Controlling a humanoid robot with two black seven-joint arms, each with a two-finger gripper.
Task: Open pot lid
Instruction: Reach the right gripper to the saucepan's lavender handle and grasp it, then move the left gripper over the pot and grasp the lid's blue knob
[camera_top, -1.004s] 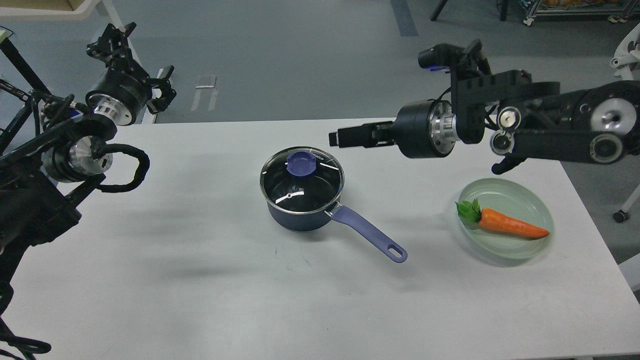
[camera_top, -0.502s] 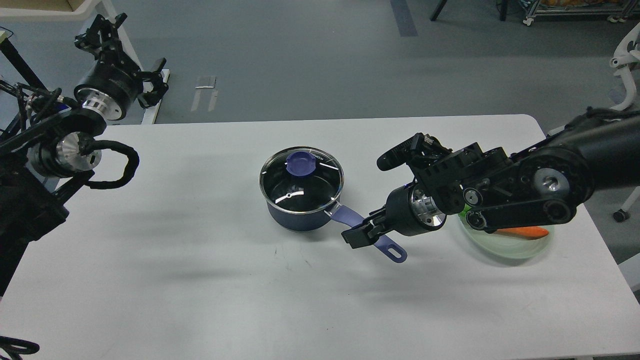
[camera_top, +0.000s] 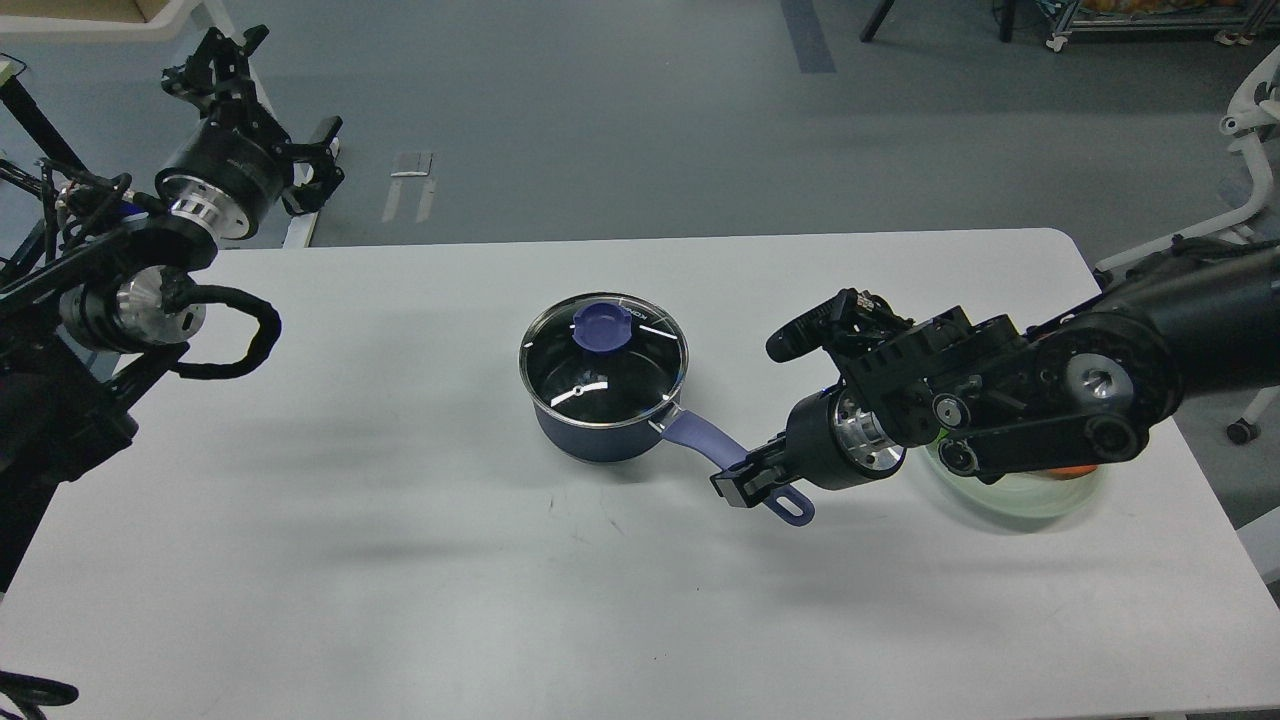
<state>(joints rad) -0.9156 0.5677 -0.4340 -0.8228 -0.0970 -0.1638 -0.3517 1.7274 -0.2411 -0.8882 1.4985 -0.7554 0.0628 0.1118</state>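
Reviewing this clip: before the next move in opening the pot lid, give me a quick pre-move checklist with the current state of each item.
1. Lid seated on pot: ok.
2. Lid knob unobstructed from above: ok.
3. Right gripper at the pot handle: ok.
4. Its jaws closed firmly on the handle: cannot tell.
5. Left gripper near the knob: not ok, it is raised at the table's far-left corner.
6. Plate clear of the right arm: cannot tell, the arm overlaps it.

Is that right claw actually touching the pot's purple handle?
Cannot tell. In the head view the right gripper overlaps the pot handle, hiding any contact or gap.
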